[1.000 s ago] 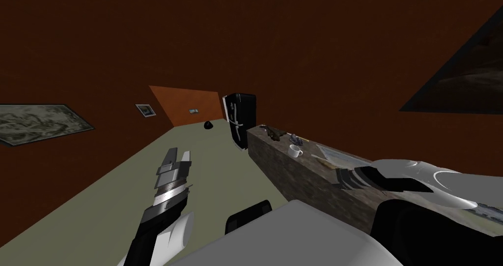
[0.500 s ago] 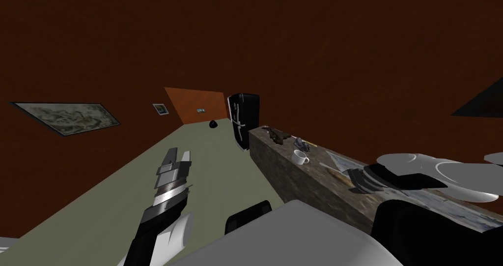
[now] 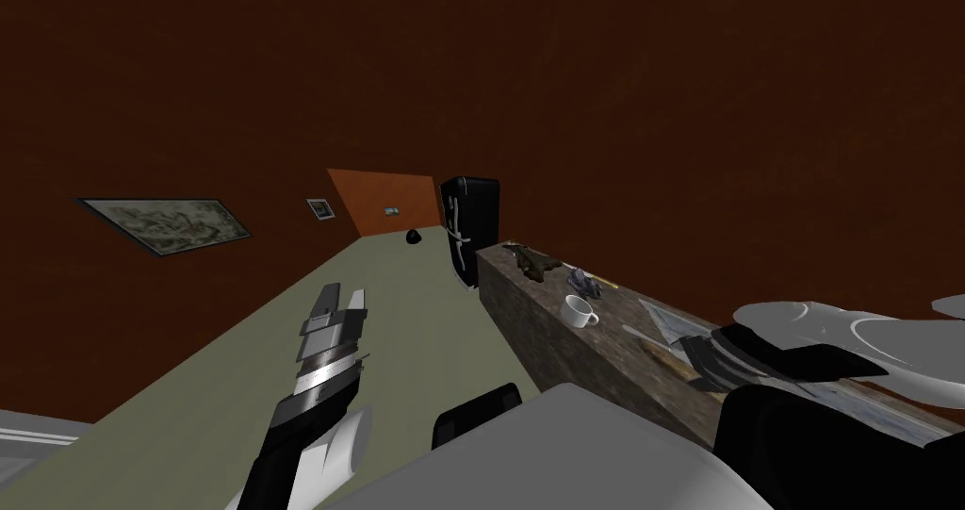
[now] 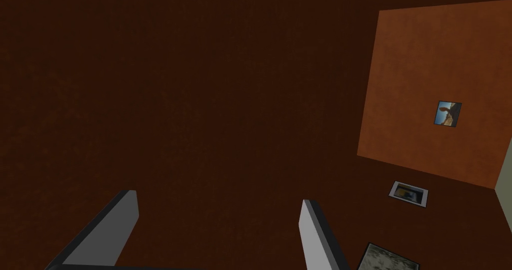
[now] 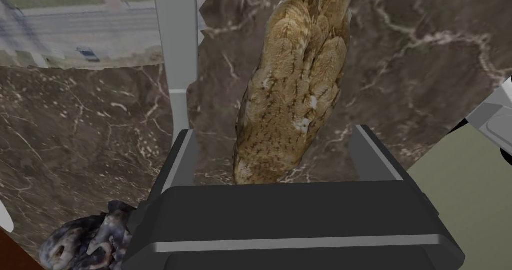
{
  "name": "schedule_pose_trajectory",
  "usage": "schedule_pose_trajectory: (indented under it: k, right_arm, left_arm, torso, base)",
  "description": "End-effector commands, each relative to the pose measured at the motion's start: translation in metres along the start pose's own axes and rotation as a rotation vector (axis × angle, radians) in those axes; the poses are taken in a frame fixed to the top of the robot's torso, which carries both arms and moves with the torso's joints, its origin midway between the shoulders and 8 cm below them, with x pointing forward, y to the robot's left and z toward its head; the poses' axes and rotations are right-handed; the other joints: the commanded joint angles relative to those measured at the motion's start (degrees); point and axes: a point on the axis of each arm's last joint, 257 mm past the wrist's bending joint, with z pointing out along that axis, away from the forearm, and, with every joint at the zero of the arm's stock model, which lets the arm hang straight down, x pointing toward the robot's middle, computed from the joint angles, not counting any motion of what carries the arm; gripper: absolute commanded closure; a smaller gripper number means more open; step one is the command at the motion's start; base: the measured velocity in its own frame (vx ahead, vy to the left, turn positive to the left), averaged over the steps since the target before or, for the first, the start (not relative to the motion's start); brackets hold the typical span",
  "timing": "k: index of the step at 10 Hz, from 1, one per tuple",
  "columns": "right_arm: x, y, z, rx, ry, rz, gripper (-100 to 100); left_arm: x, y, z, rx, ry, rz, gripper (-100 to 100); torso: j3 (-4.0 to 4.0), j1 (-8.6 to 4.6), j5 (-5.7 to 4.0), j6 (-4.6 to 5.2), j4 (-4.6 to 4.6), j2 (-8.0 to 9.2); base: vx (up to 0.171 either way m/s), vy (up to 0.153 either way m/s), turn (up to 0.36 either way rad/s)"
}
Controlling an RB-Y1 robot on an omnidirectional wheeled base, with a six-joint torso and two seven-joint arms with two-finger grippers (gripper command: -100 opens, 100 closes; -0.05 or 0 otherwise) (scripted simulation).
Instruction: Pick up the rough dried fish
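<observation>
Right hand (image 3: 686, 361) spread astride dried fish (image 5: 292, 92), near counter (image 5: 75, 132) edge.

Dark red-brown walls (image 3: 584, 80) closed in the room, with one orange wall (image 3: 386, 198) at the far end. The floor (image 3: 264, 344) was dull olive. A black fridge (image 3: 471, 223) stood at the end of a long brown marble counter (image 3: 537, 339). A framed picture (image 3: 165, 224) hung on the dark wall.

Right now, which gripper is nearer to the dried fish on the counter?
Right. The right gripper straddles the dried fish on the marble counter, open fingers either side. The left gripper hangs open over the floor, away from the counter.
</observation>
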Motion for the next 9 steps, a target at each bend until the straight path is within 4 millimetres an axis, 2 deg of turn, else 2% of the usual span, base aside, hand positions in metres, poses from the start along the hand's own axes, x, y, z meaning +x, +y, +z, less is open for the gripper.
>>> schedule_pose_trajectory:
  k: [1,5,6,7,9]
  right_arm:
    - [0.008,0.006,0.005,0.001,-0.001,-0.001,-100]
    - [0.025,0.020,0.016,0.003,-0.001,-0.002,-100]
    - [0.022,0.017,0.015,0.003,-0.001,0.000,-100]
    - [0.023,0.017,0.015,0.002,-0.001,-0.002,100]
    - [0.023,0.018,0.015,0.002,-0.001,0.002,100]
  left_arm:
    - [0.000,0.000,0.000,0.000,0.000,0.000,0]
    - [0.000,0.000,0.000,0.000,0.000,0.000,0]
    - [0.000,0.000,0.000,0.000,0.000,0.000,0]
    - [0.000,0.000,0.000,0.000,0.000,0.000,0]
    - [0.000,0.000,0.000,0.000,0.000,0.000,0]
  torso:
    - [0.00,0.00,0.00,0.00,0.00,0.00]
    - [-0.14,0.11,0.03,-0.01,-0.05,-0.24]
    - [-0.11,0.10,0.03,0.00,-0.05,-0.19]
    - [-0.05,0.12,0.04,-0.01,-0.02,-0.08]
    - [0.00,0.11,0.04,-0.08,0.00,0.00]
  base:
    - [0.043,-0.007,0.000]
    - [0.068,-0.004,-0.003]
    - [0.021,-0.002,-0.002]
    - [0.000,0.000,0.000]
    - [0.000,0.000,0.000]
